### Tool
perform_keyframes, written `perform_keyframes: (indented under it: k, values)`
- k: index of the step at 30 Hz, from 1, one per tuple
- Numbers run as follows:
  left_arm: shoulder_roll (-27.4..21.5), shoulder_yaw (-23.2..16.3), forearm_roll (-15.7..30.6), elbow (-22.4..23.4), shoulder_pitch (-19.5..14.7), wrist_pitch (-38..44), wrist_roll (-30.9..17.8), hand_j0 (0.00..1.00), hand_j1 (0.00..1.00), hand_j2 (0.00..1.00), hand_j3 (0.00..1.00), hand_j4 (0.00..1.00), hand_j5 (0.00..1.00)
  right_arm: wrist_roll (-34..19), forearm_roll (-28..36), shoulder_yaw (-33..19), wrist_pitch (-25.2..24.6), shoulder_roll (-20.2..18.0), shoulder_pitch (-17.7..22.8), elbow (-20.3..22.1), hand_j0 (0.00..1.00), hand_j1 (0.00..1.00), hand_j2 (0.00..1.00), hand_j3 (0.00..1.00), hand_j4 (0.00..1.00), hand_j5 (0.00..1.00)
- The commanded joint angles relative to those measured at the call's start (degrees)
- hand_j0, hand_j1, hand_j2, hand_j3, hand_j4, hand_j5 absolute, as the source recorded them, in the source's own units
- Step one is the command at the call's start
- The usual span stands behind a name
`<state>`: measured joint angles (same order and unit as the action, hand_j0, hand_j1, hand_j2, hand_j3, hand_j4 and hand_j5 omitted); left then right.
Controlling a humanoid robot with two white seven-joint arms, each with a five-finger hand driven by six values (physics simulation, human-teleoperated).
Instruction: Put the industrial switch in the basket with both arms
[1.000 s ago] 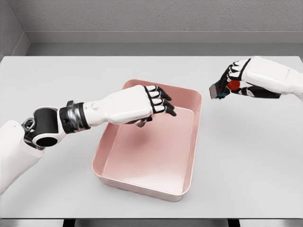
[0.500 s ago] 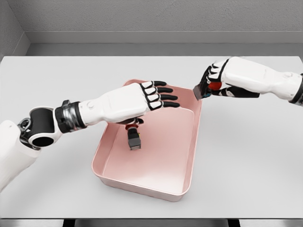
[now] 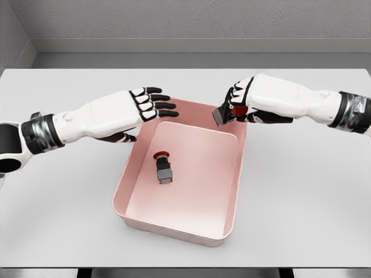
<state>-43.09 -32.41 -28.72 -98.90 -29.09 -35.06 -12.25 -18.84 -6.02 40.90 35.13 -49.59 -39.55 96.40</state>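
Views: I have one only, the head camera (so no overlap to report).
Position: above the near edge of the table (image 3: 69, 231), centred.
Facing: forward and steeply down, toward the far wall (image 3: 191, 23).
Range: near; the table fills most of my frame.
Centre: the basket (image 3: 235, 191).
Arms: enter from both side edges.

White table (image 3: 69, 220); grey wall (image 3: 185, 23) behind.

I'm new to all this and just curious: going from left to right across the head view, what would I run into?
Left hand, fingers spread and empty → switch lying in the pink basket → right hand holding a second switch over the basket's far rim.
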Motion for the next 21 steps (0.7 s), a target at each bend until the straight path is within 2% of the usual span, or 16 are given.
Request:
perform_keyframes:
  k: [1, 2, 4, 6, 7, 10, 15, 17, 21]
  values:
    - [-1.29, 0.6, 0.42, 0.11, 0.0, 0.06, 0.04, 1.0, 1.0, 1.0, 1.0, 1.0, 1.0, -0.15, 0.48, 0.84, -0.13, 0.72, 0.0, 0.01, 0.5, 0.5, 0.5, 0.5, 0.5, 0.5]
    - [-1.38, 0.86, 0.42, 0.19, 0.18, 0.06, 0.04, 1.0, 1.0, 1.0, 1.0, 1.0, 1.0, -0.15, 0.48, 0.84, -0.13, 0.99, -0.09, 0.01, 0.57, 0.57, 0.57, 0.57, 0.57, 0.57]
    - [-2.35, 0.86, 0.42, 0.2, 0.0, 0.06, 0.04, 1.0, 1.0, 1.0, 1.0, 1.0, 1.0, 0.03, 0.48, 0.76, -0.13, 1.07, -0.26, 0.01, 0.82, 0.82, 0.82, 0.82, 0.82, 0.82]
    - [-4.28, 0.86, 0.42, 0.46, 0.0, 0.06, -0.05, 1.0, 1.0, 1.0, 1.0, 1.0, 1.0, 0.12, 0.48, 0.84, -0.13, 1.95, -1.23, 0.01, 0.96, 0.96, 0.96, 0.96, 0.96, 0.96]
    - [-5.77, 0.95, 0.42, 0.37, -0.17, 0.06, -0.05, 1.0, 1.0, 1.0, 1.0, 1.0, 1.0, 0.03, 0.39, 0.84, -0.13, 2.39, -1.32, 0.01, 1.0, 1.0, 1.0, 1.0, 1.0, 1.0]
    - [-9.99, 2.88, 0.34, 0.37, 0.0, 0.06, 0.04, 1.0, 1.0, 1.0, 1.0, 1.0, 1.0, -0.15, 0.39, 1.11, -0.13, 2.74, -2.28, 0.01, 1.0, 1.0, 1.0, 1.0, 1.0, 1.0]
    - [-11.4, 3.06, 0.42, 0.81, -0.53, 0.06, 0.13, 1.0, 1.0, 1.0, 1.0, 1.0, 1.0, 0.47, 0.48, 1.02, -0.13, 1.95, -3.87, 0.01, 1.0, 1.0, 1.0, 1.0, 1.0, 1.0]
    - [-11.49, 3.76, 0.42, 0.81, -0.26, 0.06, 0.13, 1.0, 1.0, 1.0, 1.0, 1.0, 1.0, 0.47, 0.48, 0.49, -0.13, 0.46, -3.87, 0.01, 1.0, 1.0, 1.0, 1.0, 1.0, 1.0]
    - [-11.75, 3.59, 0.51, 0.81, 0.17, 0.06, -0.05, 1.0, 1.0, 1.0, 1.0, 1.0, 1.0, 0.73, 0.57, -0.03, -0.13, -5.95, -3.08, -0.25, 1.0, 1.0, 1.0, 1.0, 1.0, 1.0]
